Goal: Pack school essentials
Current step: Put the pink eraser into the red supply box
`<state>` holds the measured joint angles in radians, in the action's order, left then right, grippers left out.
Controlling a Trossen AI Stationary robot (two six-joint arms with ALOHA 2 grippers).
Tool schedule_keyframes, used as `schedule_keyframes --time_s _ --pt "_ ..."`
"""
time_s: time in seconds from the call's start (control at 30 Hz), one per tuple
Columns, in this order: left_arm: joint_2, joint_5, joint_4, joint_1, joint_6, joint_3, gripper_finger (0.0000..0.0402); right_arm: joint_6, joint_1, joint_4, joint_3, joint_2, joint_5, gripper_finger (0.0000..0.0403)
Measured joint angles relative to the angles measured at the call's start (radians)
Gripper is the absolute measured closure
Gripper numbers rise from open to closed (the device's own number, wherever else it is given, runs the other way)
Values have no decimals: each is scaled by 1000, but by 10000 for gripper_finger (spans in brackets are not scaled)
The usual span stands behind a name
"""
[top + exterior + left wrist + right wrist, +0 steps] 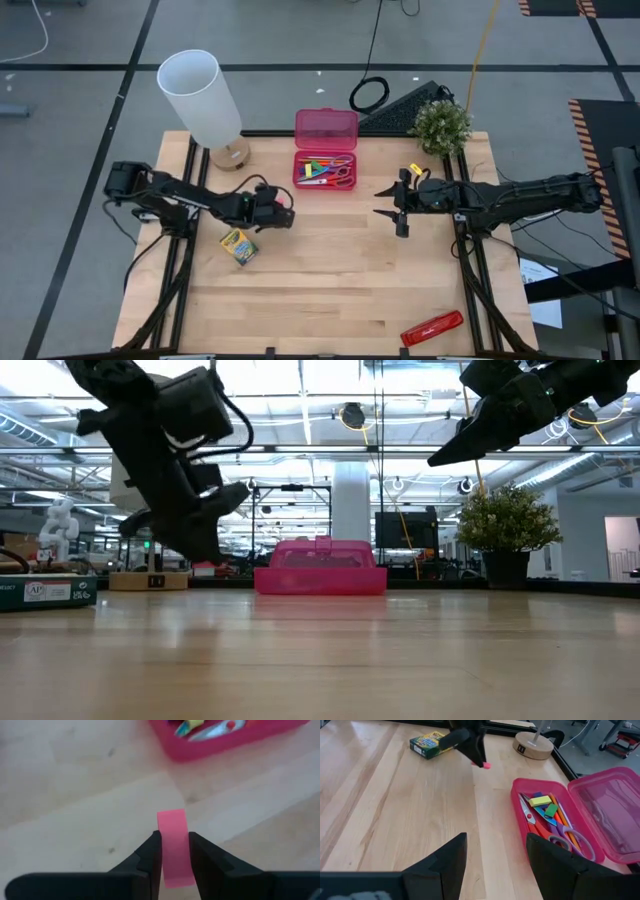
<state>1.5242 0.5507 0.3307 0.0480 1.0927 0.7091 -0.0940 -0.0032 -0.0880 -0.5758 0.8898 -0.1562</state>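
A: Item one, risks?

B: The pink eraser (174, 845) is pinched around its middle, only its ends standing clear of the fingers (150, 857). It could twist or slip out on the way to the pink case (326, 150) and land on the table (330, 290) short of it. Let go too early or off-centre, it may strike the case rim and bounce out.

A: Item two, fingers?

B: Left gripper (287, 212): narrowed to the eraser's thickness, clamped on both faces, held above the table near the case's front left corner. Right gripper (393, 206): jaws half open, holding nothing, touching nothing, hovering to the right of the case.

A: Item three, stock?

B: In the case: scissors (545, 827), pencils, small coloured pieces (540, 800). Lid open. The crayon box (238, 246) lies on the table, well left and forward of the case, not yet packed.
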Motion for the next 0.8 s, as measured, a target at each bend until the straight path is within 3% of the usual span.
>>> schedule_keyframes --time_s 0.3,0.8 --pt "-73 -8 -75 -46 -182 1 309 2 0 0 0 0 0 206" --pt "-85 -116 -183 -194 -568 65 309 -4 0 1 0 0 0 206"
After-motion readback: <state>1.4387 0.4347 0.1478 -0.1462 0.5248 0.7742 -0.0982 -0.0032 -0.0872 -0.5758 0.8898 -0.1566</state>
